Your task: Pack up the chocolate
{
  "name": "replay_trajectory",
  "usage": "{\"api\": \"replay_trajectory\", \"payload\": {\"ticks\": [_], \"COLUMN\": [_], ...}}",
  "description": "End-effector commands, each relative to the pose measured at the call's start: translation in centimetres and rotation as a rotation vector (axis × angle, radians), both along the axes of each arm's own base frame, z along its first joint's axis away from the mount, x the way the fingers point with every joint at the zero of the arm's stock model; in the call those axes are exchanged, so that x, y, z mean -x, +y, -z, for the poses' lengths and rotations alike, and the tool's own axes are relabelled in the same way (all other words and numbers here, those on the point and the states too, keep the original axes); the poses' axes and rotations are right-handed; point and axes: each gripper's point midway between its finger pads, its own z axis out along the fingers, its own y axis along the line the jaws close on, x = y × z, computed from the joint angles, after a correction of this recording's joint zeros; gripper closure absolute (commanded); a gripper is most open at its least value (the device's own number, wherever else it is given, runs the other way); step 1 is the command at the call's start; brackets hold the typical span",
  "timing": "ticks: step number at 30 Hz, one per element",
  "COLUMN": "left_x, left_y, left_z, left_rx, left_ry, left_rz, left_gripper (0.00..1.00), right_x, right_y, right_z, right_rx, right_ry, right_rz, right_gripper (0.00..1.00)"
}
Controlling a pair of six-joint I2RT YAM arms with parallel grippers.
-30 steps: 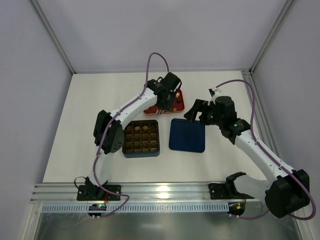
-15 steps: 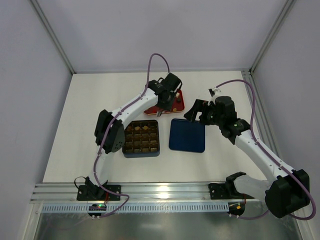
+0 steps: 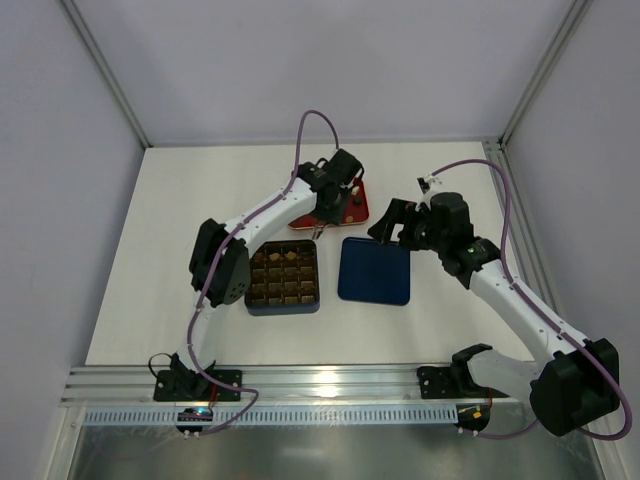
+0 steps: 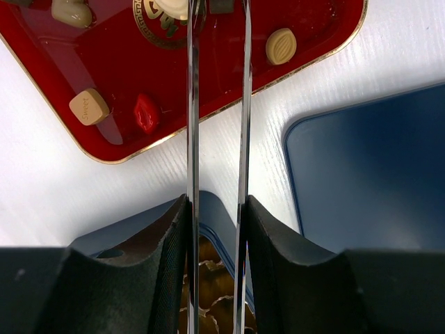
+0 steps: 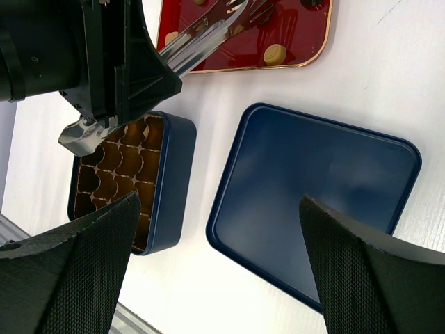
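L gripper hangs w/ its long thin metal fingers over the red tray, a narrow gap between them. A dark piece sits right between the tips, cut off at the picture's edge (can't tell if they pinch it or just straddle it). Other chocolate lies loose on the tray: tan square and red bit left of the fingers, cream oval to their right. The gridded box is back under the gripper's palm, the navy lid off to its right. R gripper hovers above that lid, jaws spread wide, holding nothing
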Motion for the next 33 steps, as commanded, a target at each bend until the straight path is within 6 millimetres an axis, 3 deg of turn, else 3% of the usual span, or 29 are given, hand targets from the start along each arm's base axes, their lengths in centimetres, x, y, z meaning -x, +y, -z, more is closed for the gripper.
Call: {"api": "replay_trajectory", "payload": {"ticks": [1,14,24,33], "left_x": [-0.4,0.1,0.2,-0.1], "left_y": [0.2,0.4,0.2,0.0], "left_z": [-1.7,-3.1,-3.1,-3.2], "left_rx": [0.014,0.034,0.040,0.041], "left_ry": [-0.045,-0.054,-0.048,-0.053], "left_rz": [-0.007,-0.007,-0.005,-0.002], "left_gripper": [0.64,0.62,0.62,0.70], "right_x": [-0.4,-0.3,-0.1,-0.1], "right_y": [0.1,0.2,0.1,0.1], "right_z": [-1.5,-1.6,-1.6,-1.5], "right_rx": [-0.020,-0.026,-0.027,-0.026], "right_ry": [-0.055,-0.053,-0.052,-0.051], "right_rz": [0.001,0.000,0.001,0.002], "right_gripper": [0.05,0.05,0.05,0.05]}}
